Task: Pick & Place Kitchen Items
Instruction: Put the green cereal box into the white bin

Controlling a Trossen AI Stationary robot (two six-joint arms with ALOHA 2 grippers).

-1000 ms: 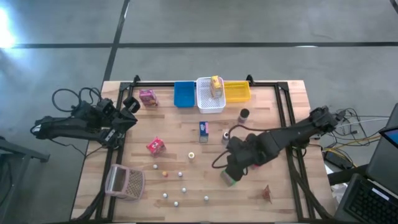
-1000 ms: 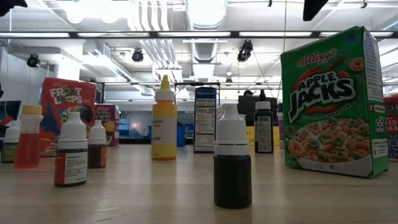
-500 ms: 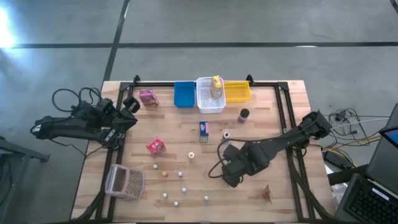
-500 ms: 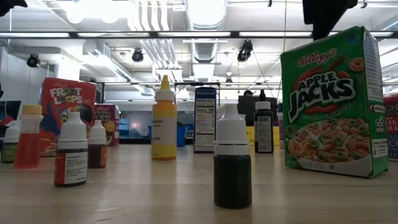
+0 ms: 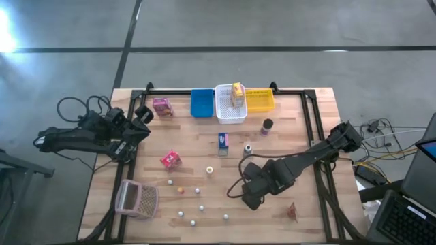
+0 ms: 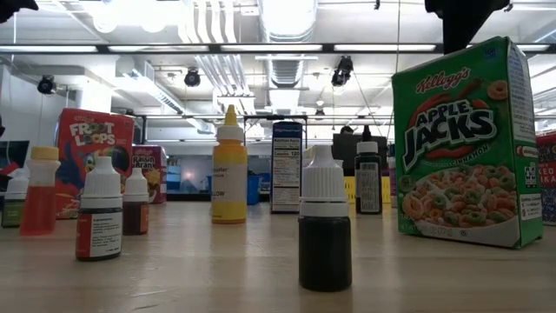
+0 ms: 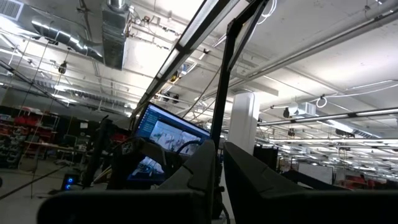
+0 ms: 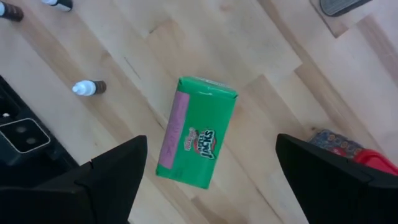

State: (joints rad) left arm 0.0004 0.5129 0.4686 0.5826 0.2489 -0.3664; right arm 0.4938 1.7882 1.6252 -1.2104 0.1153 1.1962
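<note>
Right gripper (image 8: 208,180) spread wide, empty, poised directly above the green Apple Jacks box (image 8: 197,132). Box standing upright on the table (image 8: 261,74), just beside a small dropper bottle (image 8: 89,88). Probably light, stiff, crushable cardboard: grip across the narrow faces, mid-height. Left gripper (image 5: 141,121) parked far from the box; fingers shut.

Bright overhead strip lights, floor glare
</note>
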